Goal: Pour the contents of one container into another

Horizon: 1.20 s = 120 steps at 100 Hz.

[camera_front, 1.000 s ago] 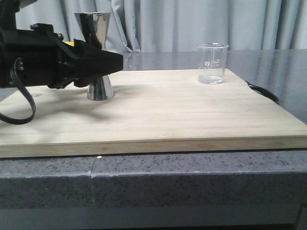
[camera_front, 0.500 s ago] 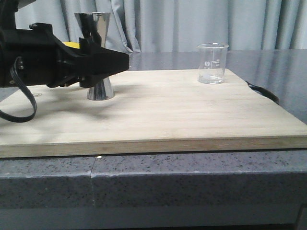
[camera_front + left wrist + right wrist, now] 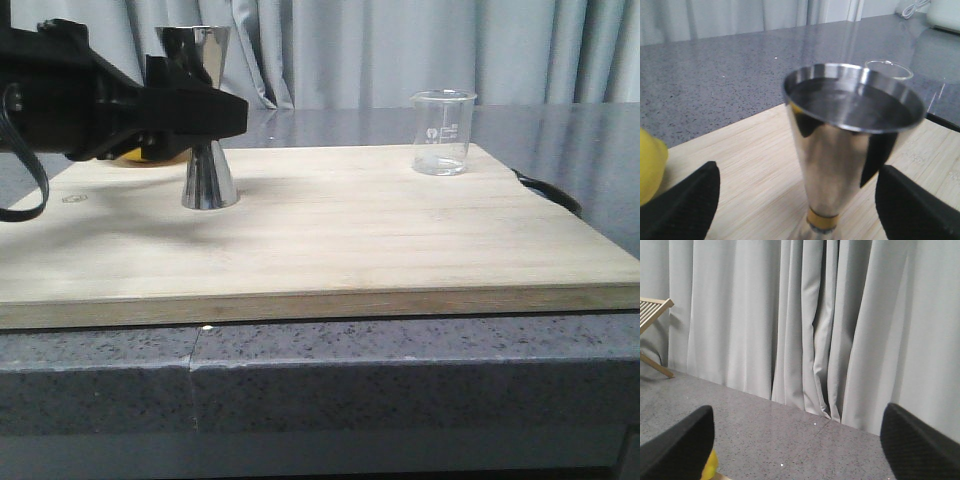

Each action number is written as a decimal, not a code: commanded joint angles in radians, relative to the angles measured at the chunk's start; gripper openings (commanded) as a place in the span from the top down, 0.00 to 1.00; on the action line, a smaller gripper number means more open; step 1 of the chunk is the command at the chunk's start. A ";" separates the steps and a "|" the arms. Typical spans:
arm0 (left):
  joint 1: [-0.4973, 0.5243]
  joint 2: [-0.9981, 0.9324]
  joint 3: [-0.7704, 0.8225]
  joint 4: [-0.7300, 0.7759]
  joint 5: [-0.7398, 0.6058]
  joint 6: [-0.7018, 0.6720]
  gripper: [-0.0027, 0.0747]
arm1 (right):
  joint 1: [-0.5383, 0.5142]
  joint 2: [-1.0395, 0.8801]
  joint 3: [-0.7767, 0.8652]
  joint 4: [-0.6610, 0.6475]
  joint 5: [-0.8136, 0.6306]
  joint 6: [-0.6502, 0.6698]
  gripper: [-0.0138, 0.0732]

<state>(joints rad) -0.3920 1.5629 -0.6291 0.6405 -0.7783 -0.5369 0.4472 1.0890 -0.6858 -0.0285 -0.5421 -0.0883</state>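
Note:
A shiny metal hourglass jigger (image 3: 208, 175) stands upright at the back left of the wooden board (image 3: 330, 240). My left gripper (image 3: 225, 112) is open at the height of the jigger's upper cone. In the left wrist view the jigger (image 3: 840, 145) stands between the two black fingers (image 3: 682, 205), with a gap on each side. The small clear glass beaker (image 3: 443, 132) with printed marks stands at the board's back right, and its rim (image 3: 888, 70) shows behind the jigger. My right gripper (image 3: 797, 440) is open and holds nothing; it does not show in the front view.
A yellow object (image 3: 130, 157) lies behind the left arm near the board's back left corner, also seen as a yellow shape (image 3: 650, 165) in the left wrist view. The board rests on a grey speckled counter (image 3: 330, 370). A dark cable (image 3: 550, 190) lies off the board's right edge. Curtains hang behind.
The left gripper pushed forward toward the jigger, then rose from the level of its waist to its upper cone and drew back slightly. Jigger and beaker have not moved.

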 commanded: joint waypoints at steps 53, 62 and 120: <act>0.002 -0.334 -0.020 0.331 0.240 -0.454 0.20 | -0.002 -0.025 -0.025 -0.003 -0.078 -0.002 0.14; 0.002 -0.411 -0.020 0.422 0.306 -0.544 0.20 | -0.002 -0.025 -0.025 -0.003 -0.067 -0.004 0.14; 0.002 -1.003 -0.020 0.526 1.016 -0.592 0.20 | -0.327 -0.304 -0.028 0.042 0.205 -0.077 0.14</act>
<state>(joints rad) -0.3920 0.6269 -0.6196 1.1466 0.2188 -1.1170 0.1716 0.8664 -0.6858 0.0119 -0.3104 -0.1526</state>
